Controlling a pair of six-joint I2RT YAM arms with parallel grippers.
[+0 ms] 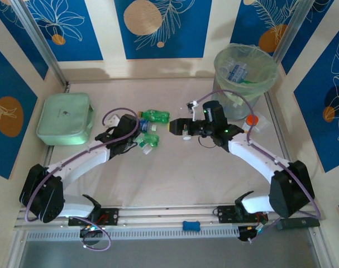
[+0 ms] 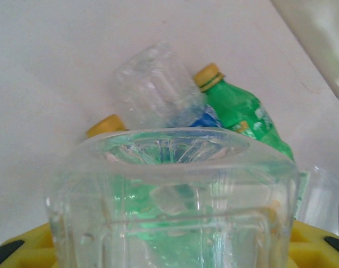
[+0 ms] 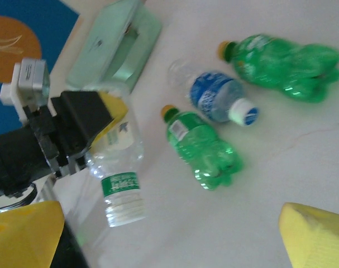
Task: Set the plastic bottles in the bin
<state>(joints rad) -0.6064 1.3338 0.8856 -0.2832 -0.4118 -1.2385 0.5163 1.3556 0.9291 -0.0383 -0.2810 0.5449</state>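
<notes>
My left pincer (image 1: 137, 140) is closed on the clear bottle (image 3: 120, 162), gripping it across the body with the white cap sticking out to one side. So the first worry sits right in the grip: thin plastic can buckle or slide between the jaws, and I judge a quick lift or swing could twist it loose. It is off the table. Just beyond the pincer lie a green bottle (image 3: 203, 148) and a blue-label bottle (image 3: 216, 97), with a second green bottle (image 3: 281, 58) a little further. They are close enough that a low pull-away could knock them rolling. Further off, my right pincer (image 1: 172, 127) stands wide, holding nothing, facing the same cluster, and its arm lies between my left pincer and the bin (image 1: 272, 75). The bin is well away beyond it, tall, with bottles already inside. A carry straight across risks an arm clash, and a low approach could catch the rim or the bag.
</notes>
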